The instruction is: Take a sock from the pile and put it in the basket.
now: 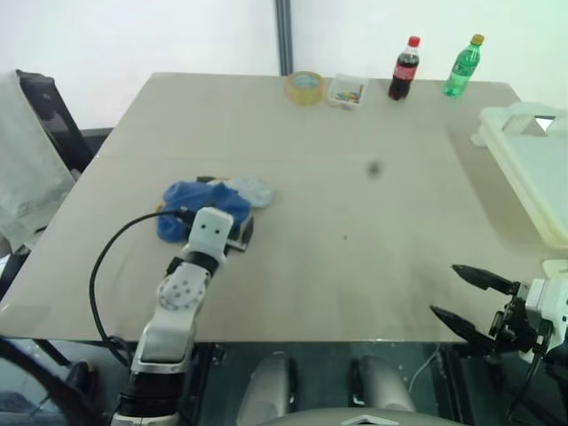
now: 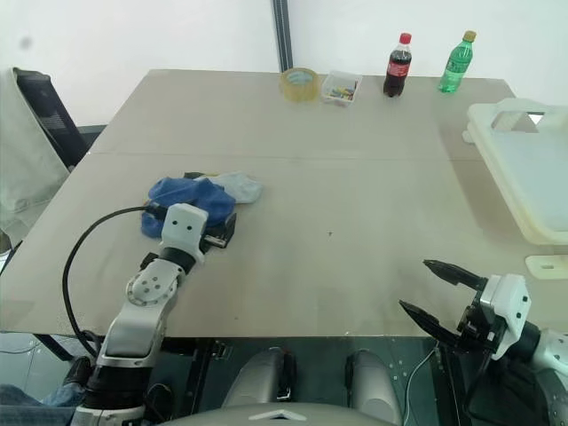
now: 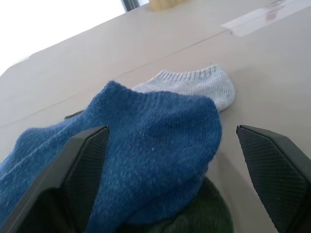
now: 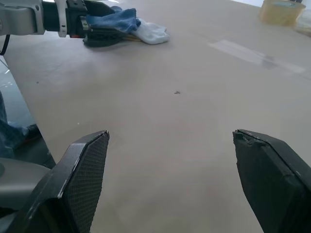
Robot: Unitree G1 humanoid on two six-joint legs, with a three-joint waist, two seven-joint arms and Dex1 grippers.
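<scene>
Nearest to us, at about five o'clock on the table edge, our right gripper point(image 1: 469, 302) hangs over the front lip with its two black fingers spread wide and nothing between them. We judge it is parked there to stay out of the way.

At about nine o'clock, our left gripper point(image 1: 232, 232) reaches level across the tan table point(image 1: 355, 213) into the pile point(image 1: 211, 206). In the left wrist view its fingers point(image 3: 82, 160) stand wide apart, one on each side of the royal-blue sock point(image 3: 160, 145), which lies draped on top of a dark green sock point(image 3: 204, 218). The blue fabric sits between the jaws, but they have not closed on it, so we read this as the approach just before the pinch. A light grey sock point(image 3: 204, 85) lies just behind the blue one, touching it. Closing too deep could catch the green sock as well.

Farther off, at about two o'clock, the white plastic basket point(image 1: 532, 169) stands at the table's right edge, well apart from the pile. That is where the sock must go.

Along the far edge, near twelve o'clock, stand a roll of tape point(image 1: 304, 87), a small clear box of coloured bits point(image 1: 347, 91), a cola bottle point(image 1: 406, 67) and a green bottle point(image 1: 462, 66), all away from the work.
</scene>
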